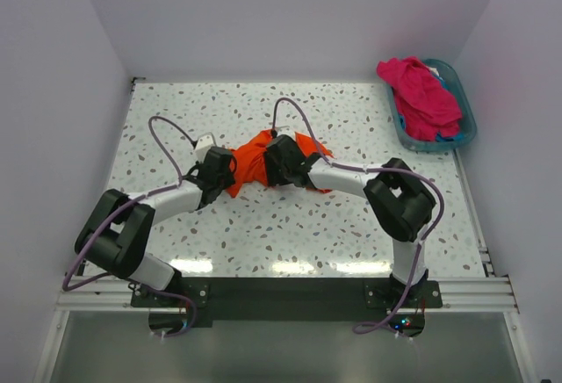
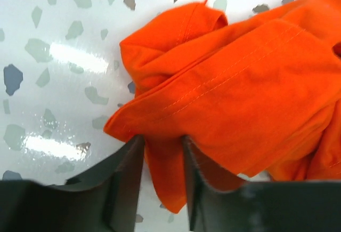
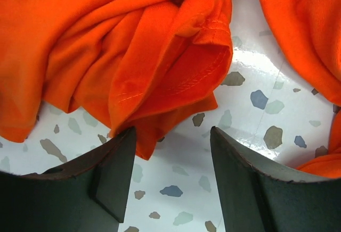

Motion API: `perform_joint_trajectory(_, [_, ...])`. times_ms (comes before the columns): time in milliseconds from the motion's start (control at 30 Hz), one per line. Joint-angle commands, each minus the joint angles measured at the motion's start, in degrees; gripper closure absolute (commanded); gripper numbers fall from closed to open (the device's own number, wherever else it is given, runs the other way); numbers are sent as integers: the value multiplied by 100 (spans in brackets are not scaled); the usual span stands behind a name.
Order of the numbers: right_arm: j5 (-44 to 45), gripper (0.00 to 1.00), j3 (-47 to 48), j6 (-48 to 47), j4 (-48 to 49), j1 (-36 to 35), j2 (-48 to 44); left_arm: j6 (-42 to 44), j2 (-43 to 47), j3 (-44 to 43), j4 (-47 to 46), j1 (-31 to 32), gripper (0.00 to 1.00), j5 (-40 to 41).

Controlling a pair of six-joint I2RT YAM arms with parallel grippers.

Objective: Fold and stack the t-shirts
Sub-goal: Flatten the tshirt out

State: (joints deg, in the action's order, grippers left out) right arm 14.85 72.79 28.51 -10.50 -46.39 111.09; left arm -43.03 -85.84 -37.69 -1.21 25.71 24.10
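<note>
Left gripper [image 2: 162, 176] is closing on the orange t-shirt [image 2: 240, 93] (wrist view only); right gripper [image 3: 170, 173] gapes.

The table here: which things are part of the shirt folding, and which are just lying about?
Part of the job:
- orange t-shirt, crumpled mid-table, both arms at it
- pink t-shirt, heaped in the basket
- blue fabric under the pink one

Just there:
- teal basket, at the far right corner
- speckled table

T-shirt [image 1: 255, 162] between both hands
</note>
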Motion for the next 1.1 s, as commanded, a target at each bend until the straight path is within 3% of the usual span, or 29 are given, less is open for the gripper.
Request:
perform_joint_trajectory(0, [334, 39, 33, -12, 523, -151, -421, 40, -73, -344, -388, -75, 64, 297])
perform_joint_trajectory(167, [343, 39, 253, -4, 373, -186, -202, 110, -64, -441, -450, -102, 85, 280])
perform_joint_trajectory(333, [501, 39, -11, 40, 584, -230, -552, 189, 94, -537, -371, -137, 90, 403])
perform_joint_trajectory(433, [545, 39, -64, 32, 628, -274, -693, 137, 182, -520, -213, -146, 79, 455])
perform_joint_trajectory(467, [571, 39, -81, 32, 672, -309, -763, 84, 243, -485, -178, -146, 62, 499])
perform_joint_trajectory(533, [563, 39, -38, 23, 690, -327, -755, -21, 322, -345, -134, -146, 43, 630])
perform_joint_trajectory(600, [510, 39, 50, 23, 629, -362, -607, -57, 384, -257, -107, -146, 37, 675])
perform_joint_trajectory(800, [431, 39, 375, 40, 550, -379, -18, -232, 165, -230, 7, -181, 34, 807])
perform_joint_trajectory(1067, [677, 44, 569, 40, 453, -371, 378, -224, -275, -107, -440, -251, 38, 640])
